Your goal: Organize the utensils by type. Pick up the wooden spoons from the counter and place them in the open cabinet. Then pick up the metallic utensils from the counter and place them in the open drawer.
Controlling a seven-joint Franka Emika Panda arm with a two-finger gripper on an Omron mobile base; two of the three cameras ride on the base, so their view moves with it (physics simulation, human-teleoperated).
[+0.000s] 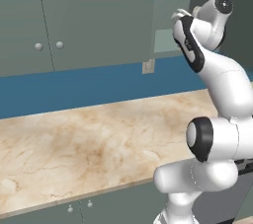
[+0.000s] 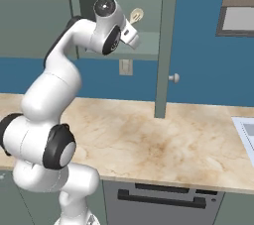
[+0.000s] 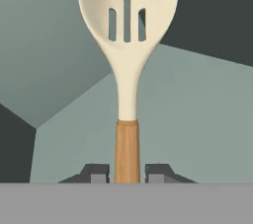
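Note:
My gripper (image 3: 127,172) is shut on the orange-brown handle of a wooden spoon (image 3: 127,55), whose pale slotted bowl points away from the hand. The arm is raised high and reaches into the open grey-green upper cabinet (image 2: 149,1), so the spoon's cream bowl (image 2: 137,16) hangs above the cabinet's flat shelf (image 2: 149,40). In the hand view the shelf (image 3: 197,119) lies below the spoon and the dark interior (image 3: 217,16) is behind it. In the left base view the hand (image 1: 184,18) is at the cabinet opening (image 1: 197,1). The beige marble counter (image 1: 89,149) (image 2: 163,140) lies below.
The open cabinet door (image 2: 166,45) hangs edge-on right of the arm, with a round knob (image 2: 174,77). Closed upper cabinets with knobs (image 1: 48,46) are on the left. A wall outlet (image 2: 125,67) sits on the blue backsplash. A sink edge (image 2: 245,130) is at the far right.

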